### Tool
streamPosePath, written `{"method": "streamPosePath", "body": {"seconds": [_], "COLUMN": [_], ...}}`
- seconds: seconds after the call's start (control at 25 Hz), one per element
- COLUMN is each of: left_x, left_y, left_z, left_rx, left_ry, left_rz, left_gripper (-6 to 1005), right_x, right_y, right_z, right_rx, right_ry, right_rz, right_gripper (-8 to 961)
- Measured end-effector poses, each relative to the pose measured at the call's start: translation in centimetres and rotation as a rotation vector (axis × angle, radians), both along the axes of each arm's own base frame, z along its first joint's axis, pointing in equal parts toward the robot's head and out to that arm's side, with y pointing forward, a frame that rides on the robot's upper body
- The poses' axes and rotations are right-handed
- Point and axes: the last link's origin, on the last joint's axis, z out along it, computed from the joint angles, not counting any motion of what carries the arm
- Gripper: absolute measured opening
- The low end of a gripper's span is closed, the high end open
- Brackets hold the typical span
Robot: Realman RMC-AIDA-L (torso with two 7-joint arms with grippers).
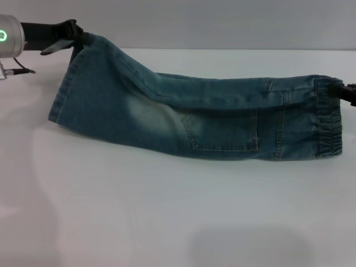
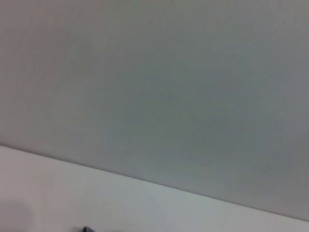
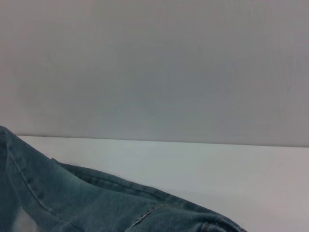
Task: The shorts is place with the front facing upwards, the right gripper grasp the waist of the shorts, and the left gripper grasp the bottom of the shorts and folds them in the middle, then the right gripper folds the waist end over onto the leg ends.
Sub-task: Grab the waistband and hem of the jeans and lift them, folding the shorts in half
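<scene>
Head view: shorts [image 1: 194, 114] lie lengthwise across the white worktop [image 1: 167, 222], already doubled along their length, one leg stacked on the other, a stitched pocket showing on the upper face. Elastic waist [image 1: 328, 119] sits at the robot's right, bottom of the shorts [image 1: 67, 92] at its left. Left hand [image 1: 69, 36], black, on a silver wrist with a green light, is closed on the far corner of the hem and holds it raised off the worktop, so the cloth slopes down from that corner to the near edge, which rests flat. Right hand [image 1: 347, 92] shows only as a black tip at the frame edge, closed on the far side of the waistband. Left wrist view gives wall and worktop, with a dark scrap at the lower edge, too little to name. Right wrist view shows a fold of denim [image 3: 72, 203] on the worktop near the camera, no fingers. Handling, as a judgement: washed denim, soft and limp, some weight, drapes and sags between holds, not slippery, not fragile. Seams and gathered elastic are the thickest, firmest places to pinch; both layers need catching together or the lower one may trail when the waist goes over onto the leg ends.
</scene>
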Motion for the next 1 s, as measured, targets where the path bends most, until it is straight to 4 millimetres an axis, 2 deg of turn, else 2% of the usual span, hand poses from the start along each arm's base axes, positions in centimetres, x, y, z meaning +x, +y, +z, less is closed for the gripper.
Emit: {"method": "streamPosePath", "body": {"seconds": [0.36,0.92,1.0], "left_x": [0.1,-0.4,-0.5], "left_y": [0.2,1.1,1.1], "left_z": [-0.5,0.2,0.2], "left_rx": [0.016,0.102,0.108], "left_ry": [0.017,0.053,0.053], "left_rz": [-0.013,0.011,0.015], "left_gripper": [159,173,267], "right_x": [-0.2,-0.5,-0.6], "right_y": [0.0,-0.1,-0.2], "right_z": [0.1,0.0,0.0], "right_rx": [0.014,-0.004,-0.009], "right_ry": [0.012,0.024,0.028], "right_rz": [0.014,0.029,0.033], "right_gripper": [40,45,46]}}
